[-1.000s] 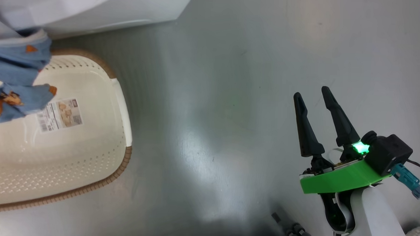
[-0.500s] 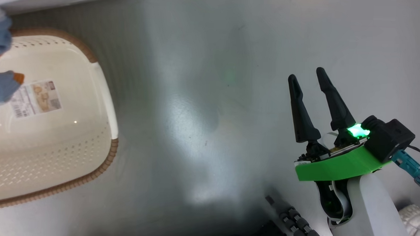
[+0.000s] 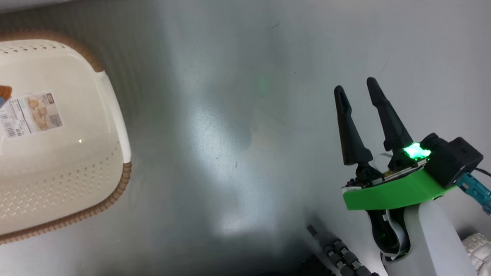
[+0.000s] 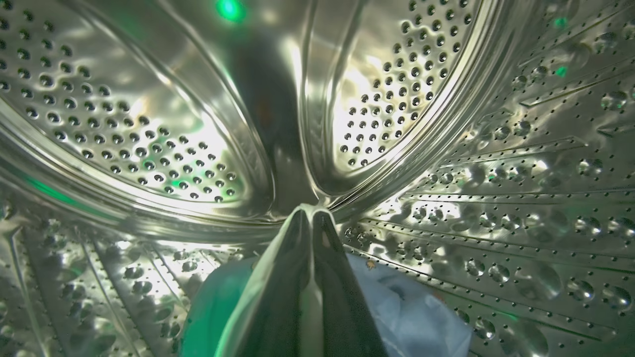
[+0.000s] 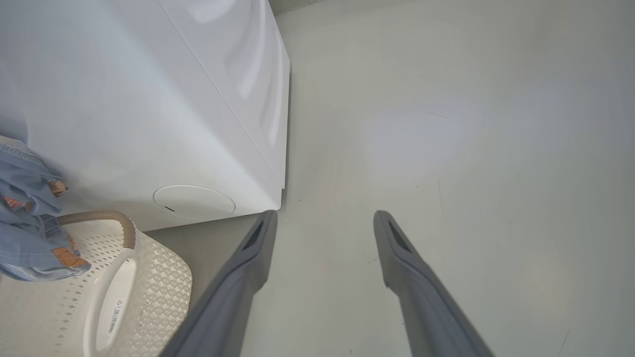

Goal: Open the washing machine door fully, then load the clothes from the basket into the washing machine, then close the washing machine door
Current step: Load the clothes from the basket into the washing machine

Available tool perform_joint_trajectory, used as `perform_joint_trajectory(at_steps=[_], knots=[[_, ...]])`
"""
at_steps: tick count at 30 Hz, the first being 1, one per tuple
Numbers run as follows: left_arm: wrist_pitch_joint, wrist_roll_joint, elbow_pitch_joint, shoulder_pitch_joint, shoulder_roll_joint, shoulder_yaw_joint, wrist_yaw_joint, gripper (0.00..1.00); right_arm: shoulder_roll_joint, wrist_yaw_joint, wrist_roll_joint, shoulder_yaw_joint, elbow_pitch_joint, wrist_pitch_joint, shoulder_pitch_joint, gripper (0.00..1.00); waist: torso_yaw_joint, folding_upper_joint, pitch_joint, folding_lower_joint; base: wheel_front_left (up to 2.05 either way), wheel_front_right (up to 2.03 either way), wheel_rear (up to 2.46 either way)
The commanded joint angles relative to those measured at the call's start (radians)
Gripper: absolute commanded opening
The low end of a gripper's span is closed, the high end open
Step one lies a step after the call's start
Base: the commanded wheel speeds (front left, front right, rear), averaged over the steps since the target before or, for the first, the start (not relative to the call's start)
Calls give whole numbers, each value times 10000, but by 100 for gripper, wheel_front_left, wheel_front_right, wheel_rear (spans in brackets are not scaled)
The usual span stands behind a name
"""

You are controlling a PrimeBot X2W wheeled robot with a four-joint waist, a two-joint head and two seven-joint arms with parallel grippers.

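Clothes [image 5: 30, 245] farther off basket [image 3: 111, 103], clamped in closed left gripper [image 4: 310, 214] inside drum [image 4: 149, 124]

White barcode sticker [image 3: 30, 113] inside the cream-white perforated plastic basket [image 3: 61, 179]: its print is too small to read.

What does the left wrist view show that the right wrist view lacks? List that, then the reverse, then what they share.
Left wrist view: the perforated steel drum seen from inside, and the left pincer, shut, inside it.
Right wrist view: the washing machine from outside, the basket next to it, the grey floor, and the open right pincer above that floor.
Shared: the light-blue clothes, lying by the left pincer's base in the drum and hanging over the basket at the right wrist view's left edge.
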Motion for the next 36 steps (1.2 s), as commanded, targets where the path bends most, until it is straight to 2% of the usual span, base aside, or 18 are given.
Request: perform_joint_trajectory(at_steps=[1, 13, 23, 24, 25, 36], knots=[[30, -184, 20, -207, 380, 80, -28, 0, 1, 16, 75, 195, -139, -49, 227, 100, 29, 0, -18, 0, 0, 0, 0], [-37, -699, 1404, 302, -317, -143, 21, 0, 1, 16, -42, 186, -24, -49, 263, 100, 121, 0, -349, 0, 0, 0, 0], [-385, -650, 1877, 456, -488, -392, 7, 0, 1, 16, -140, 118, -17, -49, 432, 100, 143, 0, -544, 0, 0, 0, 0], [-458, -623, 1906, 455, -510, -416, 23, 32, 1, 16, -144, 111, -19, -49, 430, 100, 151, 0, -549, 0, 0, 0, 0], [-498, -636, 1968, 478, -554, -412, 67, 100, 1, 16, -144, 109, -20, -49, 426, 100, 160, 0, -565, 0, 0, 0, 0], [-1070, -533, 2158, 1061, -865, -512, 441, 100, 1, 16, -249, -7, 23, -49, 499, 100, 264, 0, -943, 0, 0, 0, 0]])
